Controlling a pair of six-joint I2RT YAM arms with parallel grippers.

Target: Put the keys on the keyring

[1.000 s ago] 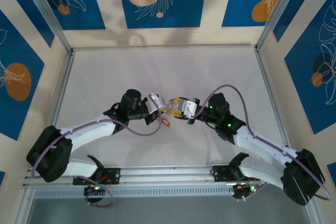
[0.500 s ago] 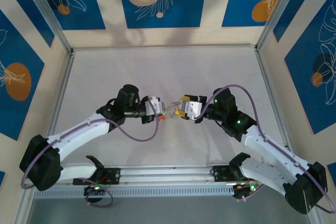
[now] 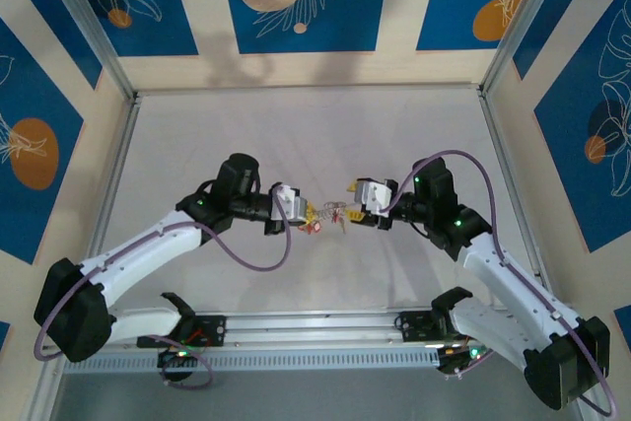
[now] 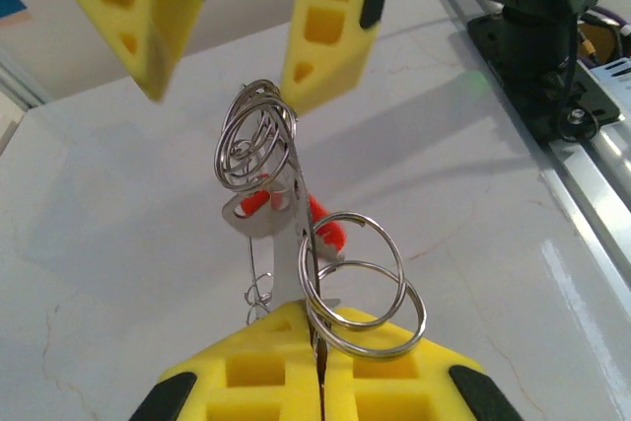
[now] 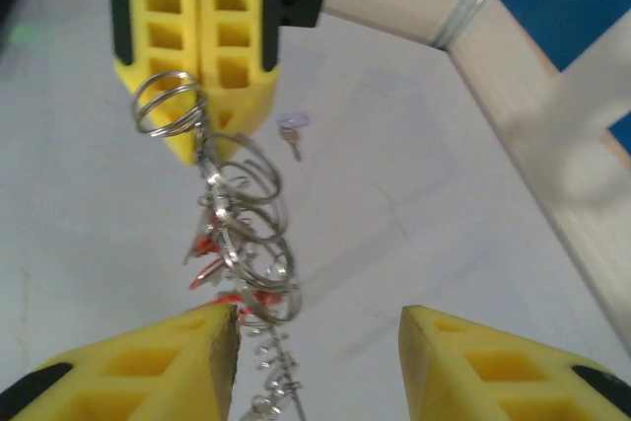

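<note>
**Grippers part, keyring bunch left strung from the left jaws**

Both grippers have drawn apart since a second ago. Then their tips nearly met at mid-table; now the right gripper (image 3: 353, 199) has backed off to the right with its jaws spread wider, and a gap has come between it and the left gripper (image 3: 306, 212).

The keyring (image 4: 360, 283) is a linked bunch of thin, shiny silver wire loops, some coiled several turns deep, with a flat metal blade among them. Small keys (image 4: 330, 234) with red plastic heads hang in the bunch. One more key with a pale purple head (image 5: 293, 127) lies loose on the table (image 3: 296, 125), a smooth, faintly veined off-white slab.

Each arm reaches inward from its base with the elbow bent outward, so the two wrists face each other well above the middle of the table. The fingers are blocky yellow pieces with square cut-outs.

From its own wrist camera, the left gripper (image 4: 317, 342) is pressed fully closed, with the blade and the biggest loop running into the seam between its fingers. The bunch stretches from there towards the right gripper (image 4: 222, 86), whose jaws stand well apart. The far coil sits in that opening, close by one fingertip, but I cannot tell whether they touch. Nothing is clamped there.
</note>
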